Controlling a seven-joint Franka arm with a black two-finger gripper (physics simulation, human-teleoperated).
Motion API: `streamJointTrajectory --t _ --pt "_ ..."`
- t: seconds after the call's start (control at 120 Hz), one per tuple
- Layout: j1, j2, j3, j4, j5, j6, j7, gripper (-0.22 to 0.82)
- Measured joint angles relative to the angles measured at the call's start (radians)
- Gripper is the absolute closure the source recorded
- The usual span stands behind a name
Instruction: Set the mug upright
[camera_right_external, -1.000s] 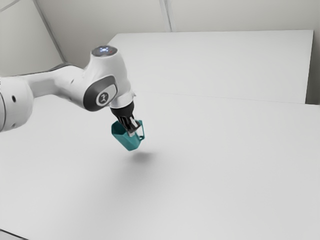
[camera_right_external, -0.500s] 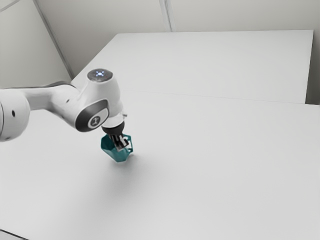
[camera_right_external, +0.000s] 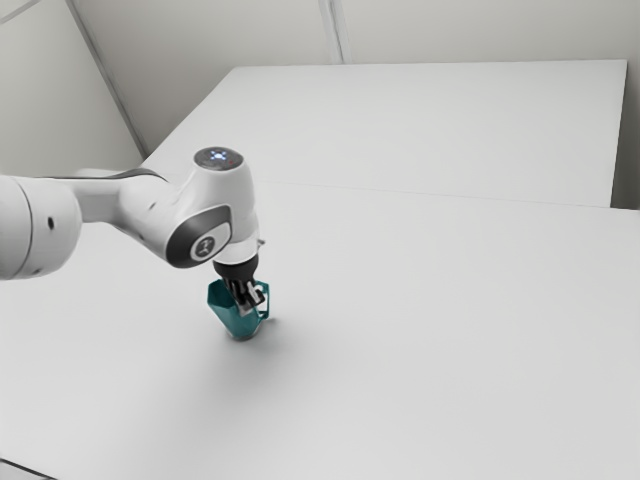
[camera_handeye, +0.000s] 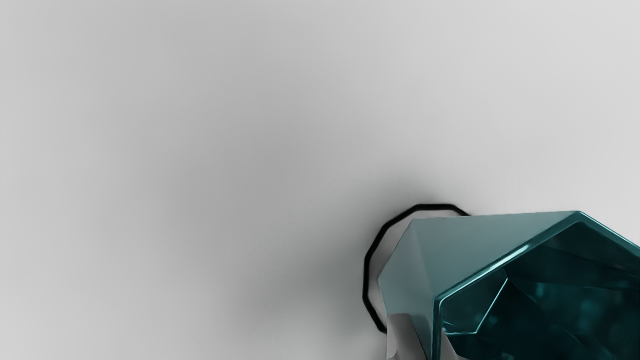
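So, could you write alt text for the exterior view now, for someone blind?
A white robot arm reaches in from the exterior view's left, its black gripper closed on the wall of a teal, angular mug over a white table; the handle faces the view's right.

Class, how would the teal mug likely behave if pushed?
The mug is probably stiff: its flat faces meet in crisp edges near the jaws. It may tip easily, its mouth looking wider than its base. On its side, the facets would likely hinder smooth rolling.
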Motion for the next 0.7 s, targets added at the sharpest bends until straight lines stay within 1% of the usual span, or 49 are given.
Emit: streamJointTrajectory --t 0.1,0.275,0.333,0.4,0.533,0.7 --pt "-0.003 0.003 -0.001 0.001 0.001 0.008 0.000 0.78" --pt "-0.004 -0.029 -0.002 0.001 0.006 0.006 0.000 0.40" --pt "-0.001 -0.042 -0.002 0.001 0.007 0.004 0.000 0.30" --pt "0.006 -0.064 -0.003 0.001 0.007 -0.003 0.000 0.22" --pt "0.008 -0.112 -0.003 0.000 0.006 -0.032 0.000 0.12" --pt "-0.004 -0.169 -0.004 0.006 -0.005 -0.065 0.000 0.05"
